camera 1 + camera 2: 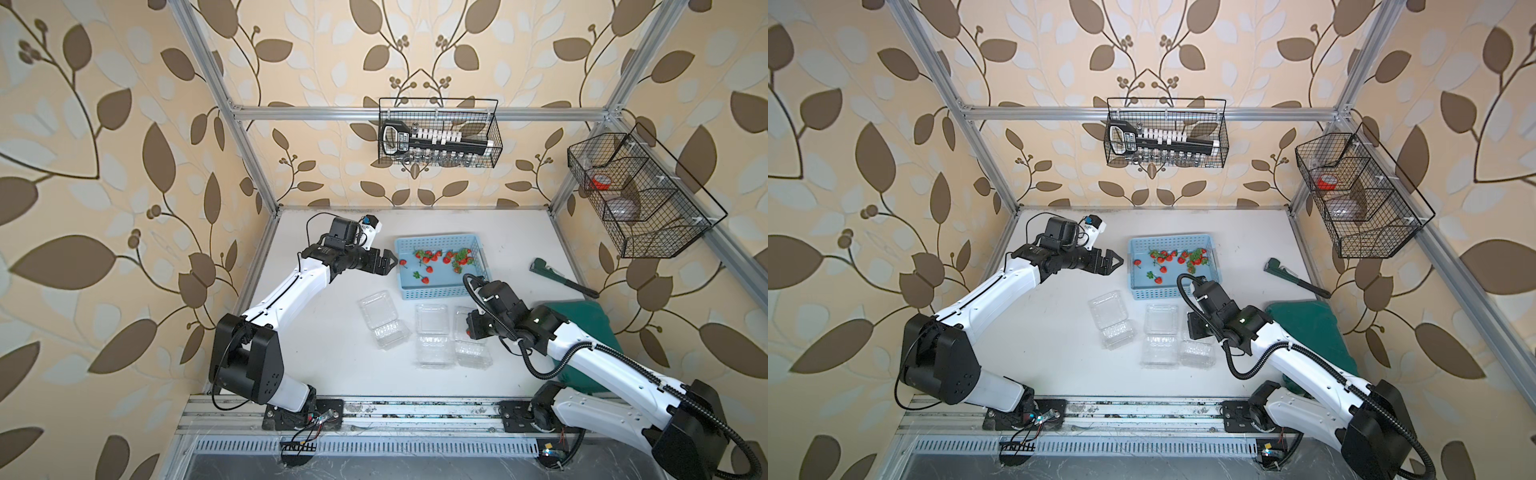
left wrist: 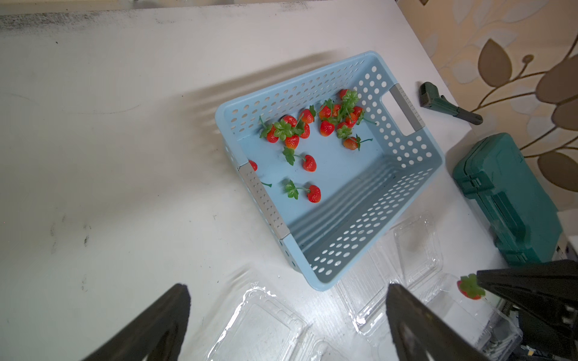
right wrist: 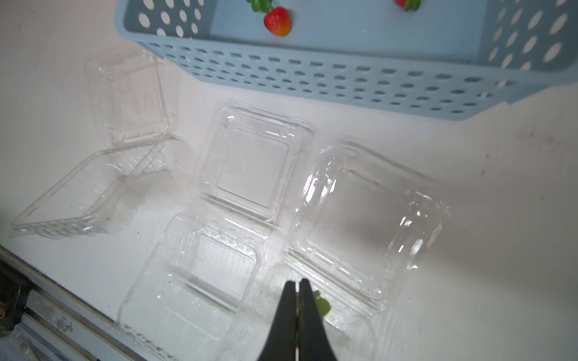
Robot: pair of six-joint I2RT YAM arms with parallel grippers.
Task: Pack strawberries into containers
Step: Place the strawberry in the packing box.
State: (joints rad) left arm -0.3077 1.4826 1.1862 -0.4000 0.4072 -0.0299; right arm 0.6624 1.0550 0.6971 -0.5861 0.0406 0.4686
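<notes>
Right gripper [image 3: 297,282] tips around strawberry [image 2: 470,289]

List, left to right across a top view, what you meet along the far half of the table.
Left gripper, jaws open → light blue basket → green pipe wrench

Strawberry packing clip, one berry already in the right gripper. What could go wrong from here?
The right gripper pinches the strawberry at its very tips, so it could slip and miss the container below.
The clear containers lie close together and look light; a low release may shove one.
The open left gripper hangs beside the basket wall and might clip it reaching in.
</notes>
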